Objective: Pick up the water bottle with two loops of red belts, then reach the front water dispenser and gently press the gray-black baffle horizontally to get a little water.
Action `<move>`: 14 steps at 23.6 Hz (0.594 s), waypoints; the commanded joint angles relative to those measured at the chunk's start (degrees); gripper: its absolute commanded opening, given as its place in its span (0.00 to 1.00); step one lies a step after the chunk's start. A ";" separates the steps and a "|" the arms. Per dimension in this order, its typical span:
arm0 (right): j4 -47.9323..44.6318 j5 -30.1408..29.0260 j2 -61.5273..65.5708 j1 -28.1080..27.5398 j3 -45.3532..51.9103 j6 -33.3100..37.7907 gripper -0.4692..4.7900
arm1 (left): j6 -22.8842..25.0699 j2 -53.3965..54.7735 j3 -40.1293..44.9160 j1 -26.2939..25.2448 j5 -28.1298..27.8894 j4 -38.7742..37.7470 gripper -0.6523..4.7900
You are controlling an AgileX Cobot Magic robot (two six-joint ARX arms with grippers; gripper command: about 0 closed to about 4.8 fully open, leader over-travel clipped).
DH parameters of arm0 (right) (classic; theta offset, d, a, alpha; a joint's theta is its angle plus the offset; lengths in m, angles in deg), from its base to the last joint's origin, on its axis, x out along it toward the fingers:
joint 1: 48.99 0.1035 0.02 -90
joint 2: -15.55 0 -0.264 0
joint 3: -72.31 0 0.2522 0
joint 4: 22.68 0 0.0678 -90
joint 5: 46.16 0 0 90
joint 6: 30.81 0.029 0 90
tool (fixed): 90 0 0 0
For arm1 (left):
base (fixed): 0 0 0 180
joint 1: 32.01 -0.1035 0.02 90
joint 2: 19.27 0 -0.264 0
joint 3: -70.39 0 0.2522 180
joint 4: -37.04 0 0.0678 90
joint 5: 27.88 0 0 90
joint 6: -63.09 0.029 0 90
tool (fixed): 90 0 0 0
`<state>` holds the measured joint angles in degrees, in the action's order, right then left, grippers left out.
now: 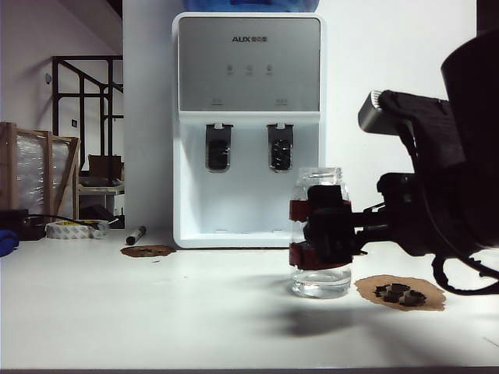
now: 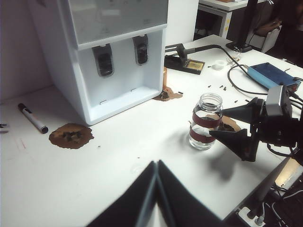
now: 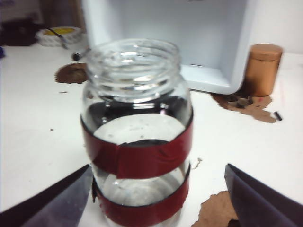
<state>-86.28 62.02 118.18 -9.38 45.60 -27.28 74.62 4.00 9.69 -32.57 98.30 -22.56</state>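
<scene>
The water bottle point(image 1: 320, 234) point(image 2: 204, 122) point(image 3: 137, 137), a clear jar with two red bands, stands upright on the white table in front of the water dispenser point(image 1: 248, 125) point(image 2: 109, 56). My right gripper point(image 1: 331, 230) point(image 2: 216, 123) point(image 3: 157, 166) is open, with a dark finger on either side of the bottle at the height of the bands. One fingertip lies close to the glass and the other stands apart from it. The gray-black baffle point(image 1: 281, 148) point(image 2: 141, 48) hangs under the right-hand spout, behind the bottle. My left gripper point(image 2: 156, 164) is shut and empty, well short of the bottle; the exterior view does not show it.
A copper cylinder point(image 3: 262, 69) stands beside the dispenser's corner. A marker point(image 2: 32, 118) and a brown patch point(image 2: 71, 135) lie left of the dispenser, another brown patch point(image 1: 400, 293) right of the bottle. A soldering stand point(image 2: 189, 64), cables and a blue box point(image 2: 270, 75) sit behind. A tape roll point(image 1: 74, 228) is far left.
</scene>
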 commanded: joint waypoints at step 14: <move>-0.98 -4.55 0.07 -1.97 -1.77 -1.09 1.00 | 0.04 0.15 -0.24 0.00 0.02 0.44 0.12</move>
<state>-86.28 57.67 118.29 -11.30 43.96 -28.24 74.62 4.00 9.69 -32.57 98.30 -22.59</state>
